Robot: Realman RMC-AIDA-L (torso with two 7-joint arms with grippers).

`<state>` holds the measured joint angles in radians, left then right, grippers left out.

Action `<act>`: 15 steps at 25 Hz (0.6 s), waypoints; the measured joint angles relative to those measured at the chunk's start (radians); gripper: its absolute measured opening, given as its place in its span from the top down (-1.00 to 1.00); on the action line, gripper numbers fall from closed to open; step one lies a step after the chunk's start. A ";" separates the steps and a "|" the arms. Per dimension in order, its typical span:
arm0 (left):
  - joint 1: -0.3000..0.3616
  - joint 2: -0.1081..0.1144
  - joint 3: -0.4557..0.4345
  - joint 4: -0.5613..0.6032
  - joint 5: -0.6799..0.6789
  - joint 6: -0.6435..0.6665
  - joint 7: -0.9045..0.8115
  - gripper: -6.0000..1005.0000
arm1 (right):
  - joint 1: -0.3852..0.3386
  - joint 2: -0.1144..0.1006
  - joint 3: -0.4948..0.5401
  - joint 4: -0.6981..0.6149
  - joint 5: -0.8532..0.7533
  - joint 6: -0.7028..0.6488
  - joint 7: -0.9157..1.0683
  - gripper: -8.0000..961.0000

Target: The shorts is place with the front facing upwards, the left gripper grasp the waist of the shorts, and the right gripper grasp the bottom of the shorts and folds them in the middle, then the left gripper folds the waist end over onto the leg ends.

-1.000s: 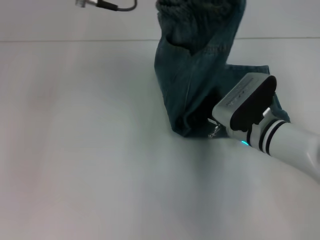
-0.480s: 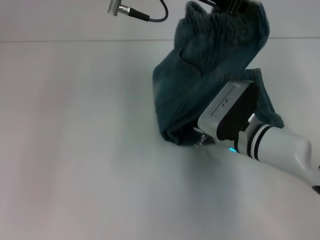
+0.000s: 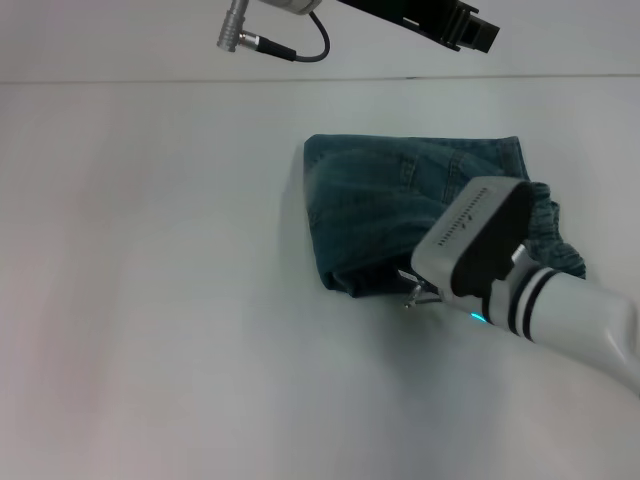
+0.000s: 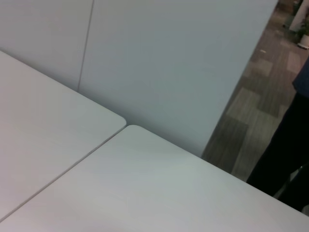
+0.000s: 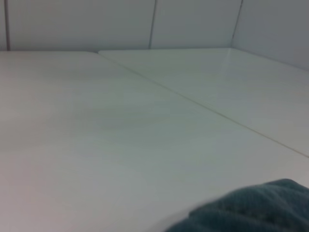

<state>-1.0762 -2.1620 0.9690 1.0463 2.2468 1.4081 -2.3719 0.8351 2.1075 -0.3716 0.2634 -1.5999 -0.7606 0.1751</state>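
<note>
The blue denim shorts (image 3: 380,210) lie folded into a compact stack on the white table right of centre, with the fold at the stack's left side. The ruffled waist (image 3: 552,222) rests on top at the stack's right end; the leg ends are hidden under it. My left gripper (image 3: 470,32) hangs nearly shut above and behind the stack, apart from the cloth. My right gripper (image 3: 420,290) is low at the stack's near edge, mostly hidden under its own silver-grey wrist. The right wrist view shows a corner of the shorts (image 5: 251,208).
A cable with a metal plug (image 3: 240,40) hangs from the left arm at the top. A seam between two tabletops (image 3: 150,82) runs across the far side. White table (image 3: 150,300) spreads to the left and front of the shorts.
The left gripper carried the lifted waist over to the right and down, then let it go. The shorts went from hanging to lying flat. The right arm barely moved.
</note>
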 joint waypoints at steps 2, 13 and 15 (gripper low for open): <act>0.004 -0.001 0.015 0.000 0.000 -0.012 0.001 0.93 | -0.027 -0.004 0.002 -0.002 -0.006 -0.019 0.008 0.99; 0.053 -0.002 0.091 0.002 -0.002 -0.065 0.033 0.92 | -0.108 -0.017 -0.023 -0.030 -0.077 -0.117 0.112 0.98; 0.077 -0.002 0.091 0.015 -0.004 -0.068 0.040 0.92 | -0.131 -0.019 -0.029 -0.062 -0.119 -0.163 0.175 0.98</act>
<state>-0.9991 -2.1644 1.0603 1.0608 2.2426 1.3405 -2.3316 0.7041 2.0887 -0.4005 0.2010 -1.7189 -0.9237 0.3505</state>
